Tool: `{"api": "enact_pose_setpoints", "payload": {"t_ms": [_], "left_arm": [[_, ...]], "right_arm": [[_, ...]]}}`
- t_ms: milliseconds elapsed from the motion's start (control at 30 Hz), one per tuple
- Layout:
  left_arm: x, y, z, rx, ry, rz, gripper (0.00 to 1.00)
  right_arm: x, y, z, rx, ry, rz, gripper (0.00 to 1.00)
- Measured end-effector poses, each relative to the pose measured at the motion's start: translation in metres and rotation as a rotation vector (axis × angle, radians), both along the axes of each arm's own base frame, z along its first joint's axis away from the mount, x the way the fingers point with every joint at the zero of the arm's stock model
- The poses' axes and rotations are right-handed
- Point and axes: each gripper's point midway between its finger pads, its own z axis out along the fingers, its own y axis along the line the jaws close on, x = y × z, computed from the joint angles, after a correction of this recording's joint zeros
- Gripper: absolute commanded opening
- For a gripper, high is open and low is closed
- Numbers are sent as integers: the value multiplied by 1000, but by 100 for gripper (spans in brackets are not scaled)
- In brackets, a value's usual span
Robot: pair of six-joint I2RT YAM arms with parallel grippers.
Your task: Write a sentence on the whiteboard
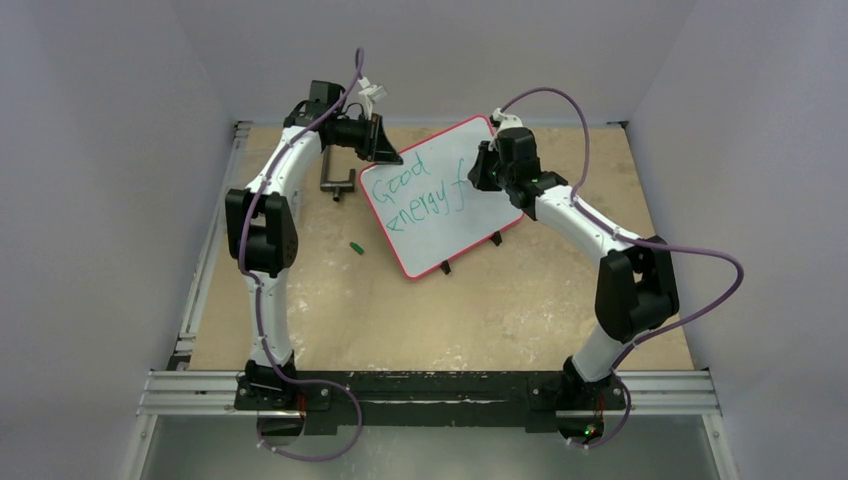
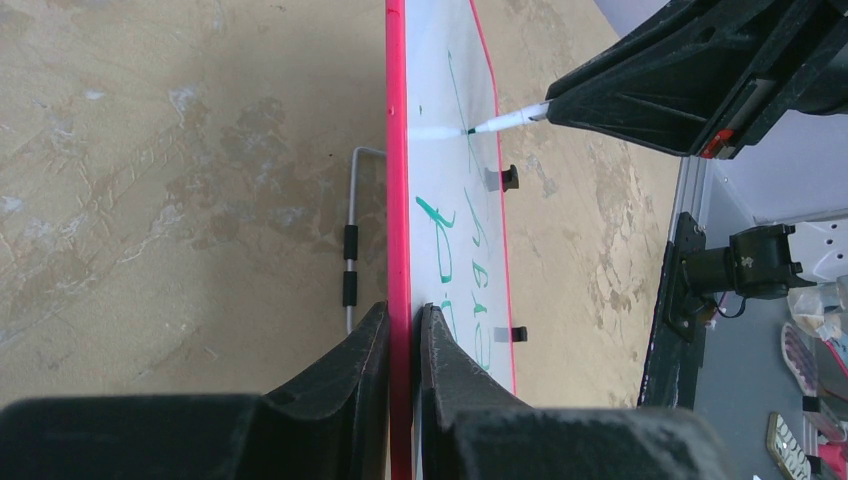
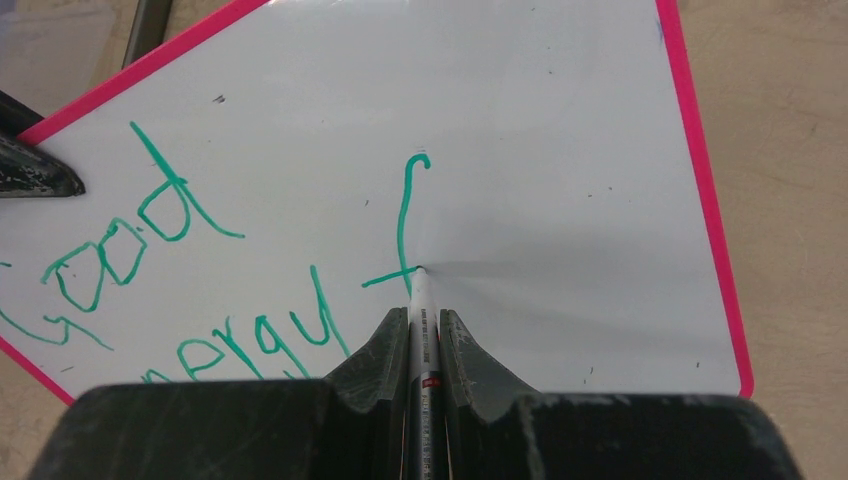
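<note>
While the right fingers (image 3: 375,345) pinch a marker (image 3: 421,325) whose tip touches the whiteboard (image 3: 560,150) at the crossbar of an "f", the left fingers (image 2: 365,345) grip the board's red frame at its far-left corner. The board lies tilted toward mid-table (image 1: 500,300), and the sentence (image 1: 420,212) so far reads "Good energy f".

Pen pressure is the likely risk. With only one corner clamped, a hard stroke could pivot or slide the board and smear the line, while too light a touch would break it.

The right fingers hide the bottom of "energy" in the right wrist view, and that arm covers the pen tip from above. How firmly the clip feet sit cannot be told. A small green piece (image 1: 355,246) beside the board may be the cap.
</note>
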Motion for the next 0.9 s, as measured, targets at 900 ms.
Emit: {"api": "enact_pose_setpoints", "payload": {"t_ms": [900], "left_arm": [[0,0,0,-2,0,-2,0]], "right_arm": [[15,-12,33,-7,-73,-63,0]]}}
